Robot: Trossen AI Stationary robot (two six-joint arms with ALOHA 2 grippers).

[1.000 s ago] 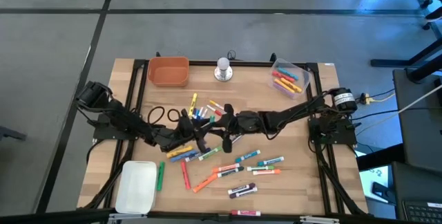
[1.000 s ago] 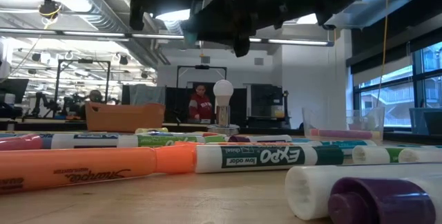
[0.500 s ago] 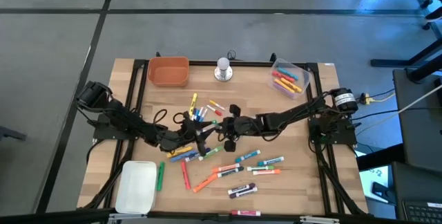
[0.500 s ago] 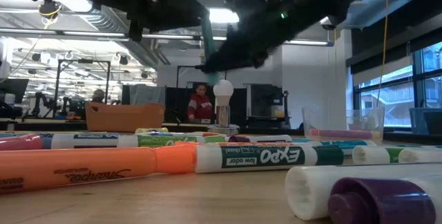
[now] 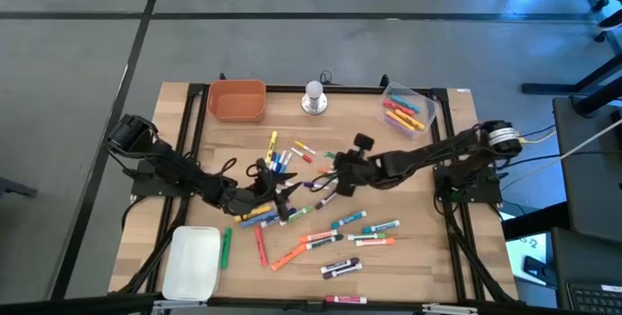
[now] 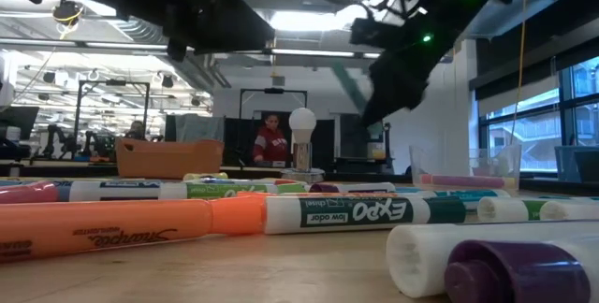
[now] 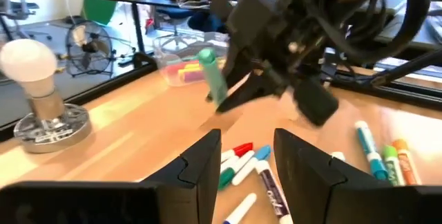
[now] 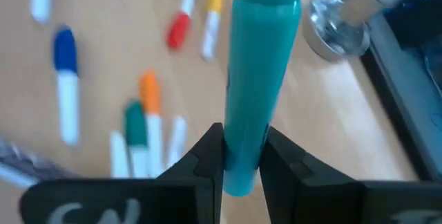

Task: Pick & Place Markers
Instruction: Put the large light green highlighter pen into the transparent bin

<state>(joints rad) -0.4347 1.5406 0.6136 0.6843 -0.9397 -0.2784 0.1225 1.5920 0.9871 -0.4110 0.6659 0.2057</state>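
Observation:
Many coloured markers (image 5: 321,232) lie loose on the wooden table (image 5: 457,257). My right gripper (image 5: 328,181) hangs over the middle of the table, shut on a teal marker (image 8: 261,72). The left wrist view shows the same teal marker (image 7: 213,79), and so does the low view (image 6: 351,88), high above the table. My left gripper (image 7: 246,156) stands open a little to the left of it, above the pile (image 5: 277,164), with nothing between its fingers. More markers lie in the clear box (image 5: 406,111) at the far right. My right gripper pinches the teal marker's lower end (image 8: 242,156) between its two fingers (image 8: 283,160). The rest of the marker sticks up from the fingertips. It is tilted and lifted clear of the table and of the other markers.
An orange bin (image 5: 236,101) stands at the far left. Between it and the clear box is a silver knob-like stand with a white bulb (image 5: 313,96). A white tray (image 5: 191,262) lies at the near left. Loose markers cover the table's middle and near part.
My right gripper has drawn away from my left gripper toward the table's right edge with the teal marker, and it has tipped downward. The marker stood upright half a second ago and is tilted now. My left gripper has stayed over the pile.

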